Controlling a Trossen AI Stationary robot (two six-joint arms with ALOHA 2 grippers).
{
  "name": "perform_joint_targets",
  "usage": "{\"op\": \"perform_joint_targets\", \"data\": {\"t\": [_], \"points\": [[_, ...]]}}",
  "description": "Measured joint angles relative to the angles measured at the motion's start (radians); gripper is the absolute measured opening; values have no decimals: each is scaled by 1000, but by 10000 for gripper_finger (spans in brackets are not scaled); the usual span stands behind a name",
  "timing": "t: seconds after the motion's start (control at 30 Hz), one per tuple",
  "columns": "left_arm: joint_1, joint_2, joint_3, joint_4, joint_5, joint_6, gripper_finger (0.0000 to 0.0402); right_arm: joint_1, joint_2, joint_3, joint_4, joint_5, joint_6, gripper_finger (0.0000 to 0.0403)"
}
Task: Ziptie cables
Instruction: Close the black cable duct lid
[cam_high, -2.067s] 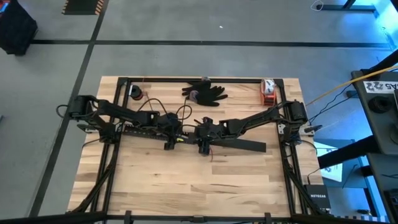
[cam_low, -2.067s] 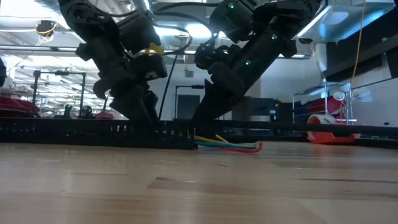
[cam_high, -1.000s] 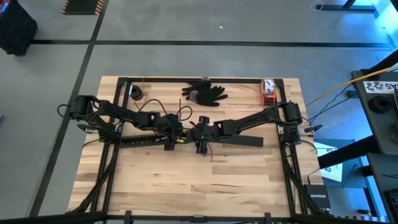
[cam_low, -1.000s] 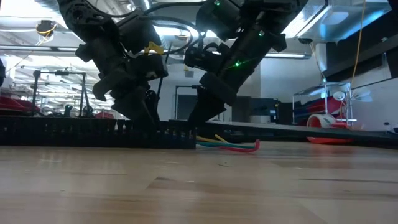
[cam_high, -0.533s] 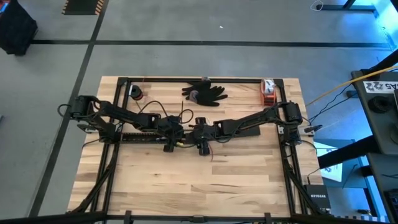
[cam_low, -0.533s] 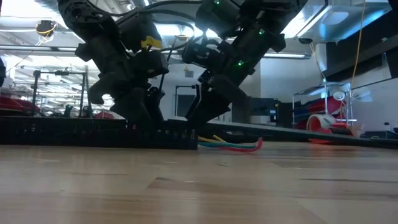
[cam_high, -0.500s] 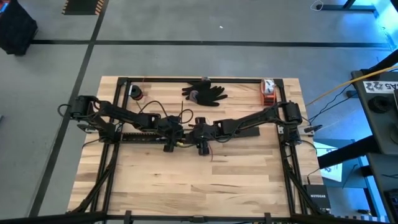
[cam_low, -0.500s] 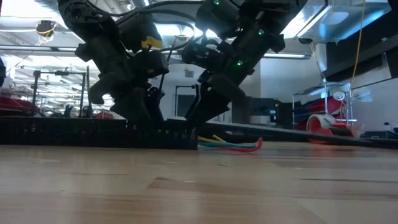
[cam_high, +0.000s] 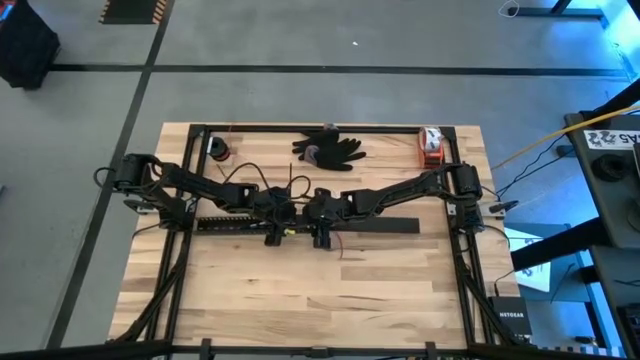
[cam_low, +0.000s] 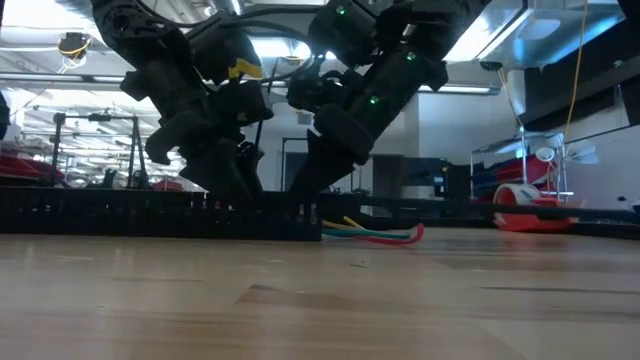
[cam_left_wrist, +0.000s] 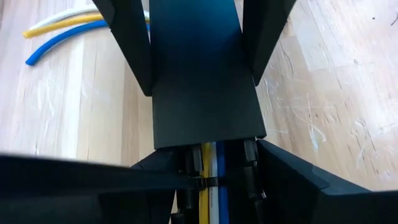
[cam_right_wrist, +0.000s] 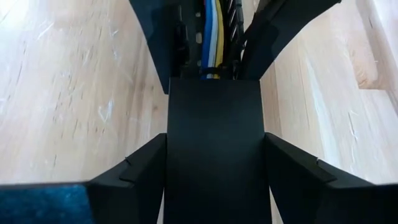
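Black fingers of the right gripper (cam_high: 320, 234) are pressing together on the two long edges of the flat black strip (cam_high: 385, 225), which is filling the whole gap between them. From that grip the strip is stretching away toward 3 o'clock, lying level over the wooden table (cam_high: 300, 300). Its near end is meeting the end of the comb-slotted bar (cam_high: 225, 222) just at the middle of the table. Sitting close at 9 o'clock of the right gripper, the left gripper (cam_high: 272, 230) is reaching down over that bar end. Its fingers are closing against the bar's two slotted walls, and the bar is running on toward 9 o'clock. The cables (cam_right_wrist: 211, 31) are lying side by side inside the bar's channel, between the left gripper's fingers, showing as thin smooth strands of yellow, blue and white. They are running straight along the channel and passing under the end of the strip. Their loose ends are coming out beyond the bar toward 3 o'clock, curving gently and fanning apart on the wood beside the right gripper. Both dark arms are angling inward from the 9 and 3 o'clock edges of the table. Farther out, a black glove (cam_high: 330, 148) is lying at 12 o'clock near the far edge. An orange object (cam_high: 430, 146) is sitting toward 1 o'clock, and a small dark roll (cam_high: 218, 150) is resting toward 11 o'clock.
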Motion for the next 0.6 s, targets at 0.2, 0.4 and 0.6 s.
{"op": "perform_joint_targets", "data": {"t": [0.2,0.4,0.6], "points": [[0,-2,-1,-2,-2,-14,196,0,9,35,-23,1,8,227],[1,-2,9,-17,-4,-11,196,-7,9,37,-31,-5,1,227],[1,-2,43,-84,-13,-20,196,-6,9,38,-33,-6,-3,227]]}}
